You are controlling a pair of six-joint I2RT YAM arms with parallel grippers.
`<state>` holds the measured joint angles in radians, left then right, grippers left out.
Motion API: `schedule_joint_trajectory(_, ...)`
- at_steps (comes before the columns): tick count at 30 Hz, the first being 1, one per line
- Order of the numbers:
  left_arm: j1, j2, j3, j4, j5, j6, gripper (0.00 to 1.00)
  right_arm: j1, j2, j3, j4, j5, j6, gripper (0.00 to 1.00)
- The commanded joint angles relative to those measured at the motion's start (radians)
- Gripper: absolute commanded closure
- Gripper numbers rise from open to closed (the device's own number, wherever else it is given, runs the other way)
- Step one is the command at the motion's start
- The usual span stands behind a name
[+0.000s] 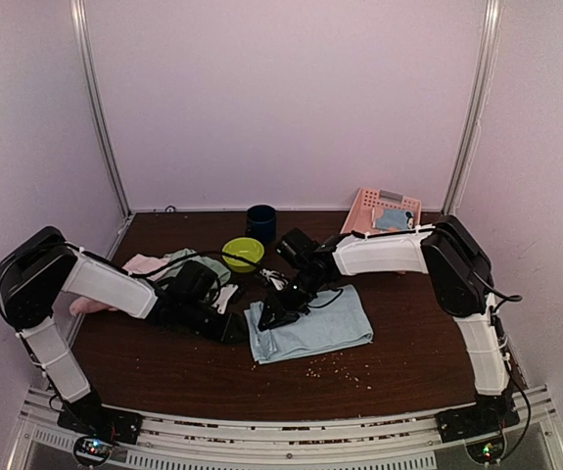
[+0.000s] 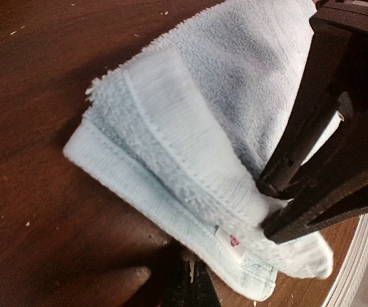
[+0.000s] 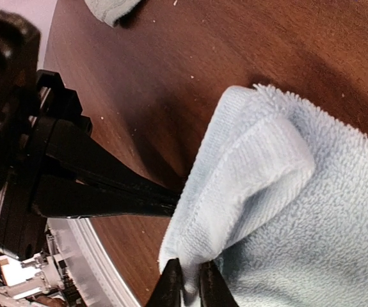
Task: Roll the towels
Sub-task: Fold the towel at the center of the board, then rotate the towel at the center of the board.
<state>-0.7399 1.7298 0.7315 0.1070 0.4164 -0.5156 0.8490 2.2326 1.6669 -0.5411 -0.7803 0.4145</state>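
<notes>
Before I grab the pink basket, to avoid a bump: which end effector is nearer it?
Right. The right end effector pinches the pale blue towel near-left of the basket; the left end effector, shut but empty, is farther left.

R wrist view: you're getting the pale blue towel (image 3: 286, 192) cut off at 3 and 6 o'clock. Top view: L arm (image 1: 105, 282) is covering your pink towel (image 1: 83, 306) at 9.
</notes>
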Motion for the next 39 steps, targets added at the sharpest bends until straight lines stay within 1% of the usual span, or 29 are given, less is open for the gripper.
schedule_joint_trajectory(1,-0.002,-0.097,-0.020,-0.043,-0.051,-0.003,1.00,0.012,-0.015,0.012,0.036,-0.095,0.001,0.79)
schedule_joint_trajectory(2,-0.001,-0.111,-0.018,-0.059,-0.056,-0.001,1.00,0.012,-0.024,0.016,0.023,-0.088,-0.020,0.73)
schedule_joint_trajectory(3,0.000,-0.124,-0.016,-0.073,-0.063,-0.001,1.00,0.012,-0.034,0.015,0.014,-0.075,-0.032,0.70)
schedule_joint_trajectory(7,0.002,-0.176,0.004,-0.133,-0.086,0.003,1.00,0.004,-0.091,-0.012,-0.015,-0.033,-0.084,0.69)
schedule_joint_trajectory(10,0.002,-0.199,0.037,-0.169,-0.085,0.014,1.00,-0.029,-0.142,-0.025,-0.055,0.016,-0.156,0.70)
schedule_joint_trajectory(14,0.001,-0.204,0.082,-0.153,-0.033,0.020,1.00,-0.117,-0.174,0.000,-0.178,0.109,-0.374,0.73)
schedule_joint_trajectory(17,-0.003,-0.134,0.148,-0.137,0.065,0.036,1.00,-0.200,-0.193,-0.020,-0.247,0.135,-0.505,0.79)
schedule_joint_trajectory(19,-0.014,-0.076,0.201,-0.145,0.077,0.043,1.00,-0.275,-0.221,-0.060,-0.263,0.119,-0.572,0.82)
schedule_joint_trajectory(21,-0.015,-0.014,0.246,-0.163,0.059,0.032,1.00,-0.331,-0.261,-0.121,-0.263,0.101,-0.631,0.82)
schedule_joint_trajectory(23,-0.015,0.043,0.285,-0.200,0.043,0.039,1.00,-0.357,-0.298,-0.166,-0.269,0.148,-0.654,0.83)
schedule_joint_trajectory(26,-0.015,0.091,0.304,-0.242,-0.008,0.045,1.00,-0.361,-0.349,-0.231,-0.282,0.199,-0.709,0.83)
schedule_joint_trajectory(29,-0.013,0.122,0.309,-0.268,-0.046,0.063,1.00,-0.360,-0.389,-0.301,-0.260,0.202,-0.748,0.83)
schedule_joint_trajectory(35,-0.013,0.164,0.315,-0.269,-0.053,0.073,1.00,-0.349,-0.359,-0.362,-0.222,0.181,-0.763,0.83)
schedule_joint_trajectory(39,-0.012,0.165,0.309,-0.272,-0.060,0.073,1.00,-0.341,-0.313,-0.377,-0.240,0.249,-0.763,0.86)
